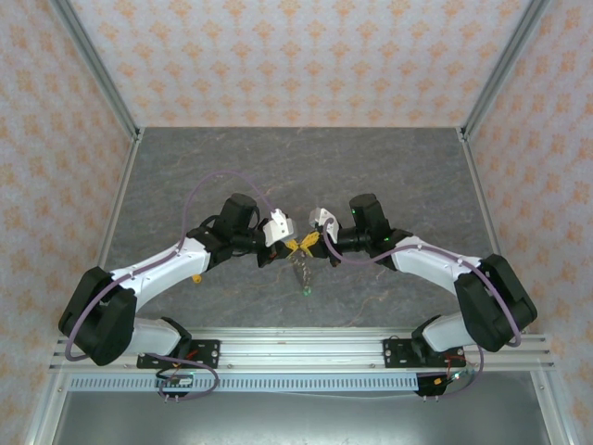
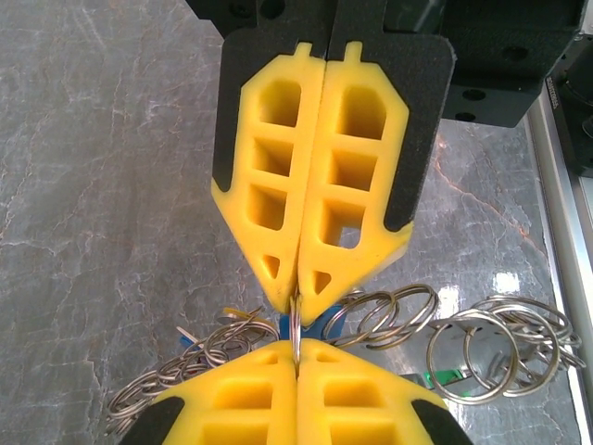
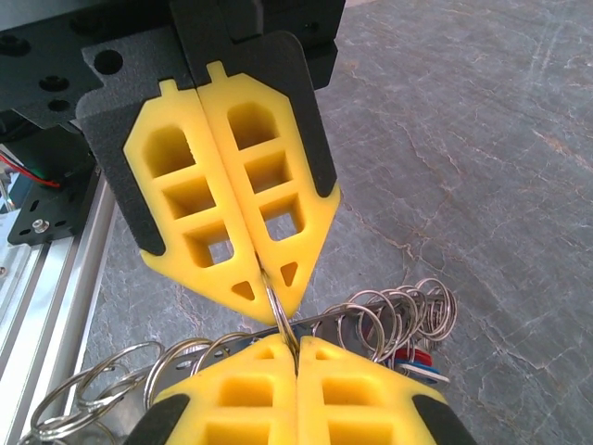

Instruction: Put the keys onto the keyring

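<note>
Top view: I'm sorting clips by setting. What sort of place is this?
Probably a lab robot cell: patterned wall panels on aluminium posts box in a grey stone-look table, with the left arm and right arm bolted to a rail at its near edge.

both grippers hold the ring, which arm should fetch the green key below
Right, narrowly. Left gripper and right gripper are both shut tip to tip on the keyring; the green key lies slightly toward the right gripper's side, probably a shorter reach.
</note>
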`<action>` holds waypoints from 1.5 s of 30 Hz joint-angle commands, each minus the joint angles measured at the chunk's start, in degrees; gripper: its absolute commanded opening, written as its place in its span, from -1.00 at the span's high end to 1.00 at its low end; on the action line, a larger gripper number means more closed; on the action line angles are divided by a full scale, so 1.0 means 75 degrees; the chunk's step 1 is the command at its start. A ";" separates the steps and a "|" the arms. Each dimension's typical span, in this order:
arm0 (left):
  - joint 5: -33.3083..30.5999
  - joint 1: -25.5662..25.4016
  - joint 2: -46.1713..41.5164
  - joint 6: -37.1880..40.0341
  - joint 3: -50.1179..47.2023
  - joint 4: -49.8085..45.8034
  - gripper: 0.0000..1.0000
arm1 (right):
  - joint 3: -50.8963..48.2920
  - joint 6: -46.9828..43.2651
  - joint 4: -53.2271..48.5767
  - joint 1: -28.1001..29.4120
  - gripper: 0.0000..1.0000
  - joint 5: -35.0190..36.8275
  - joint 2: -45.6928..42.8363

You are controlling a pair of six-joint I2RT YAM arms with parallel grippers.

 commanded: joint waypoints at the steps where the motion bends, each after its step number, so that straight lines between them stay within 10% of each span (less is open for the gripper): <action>1: 0.0111 0.0012 -0.0236 0.0037 0.0034 0.0138 0.95 | 0.0268 -0.0042 0.0167 -0.0009 1.00 -0.0195 -0.0112; 26: -0.0218 -0.0110 0.0005 0.0696 0.0747 -0.1097 0.68 | 0.1412 -0.1325 -0.2209 0.0469 1.00 0.0798 -0.0282; 32: -0.0298 -0.0131 0.0040 0.0724 0.0714 -0.1188 1.00 | 0.1315 -0.1132 -0.1849 0.0469 1.00 0.0652 -0.0373; 45: 0.0451 0.0006 -0.0410 -0.0152 -0.0020 0.0468 1.00 | 0.0454 -0.0256 -0.0201 0.0267 0.75 0.0084 -0.0238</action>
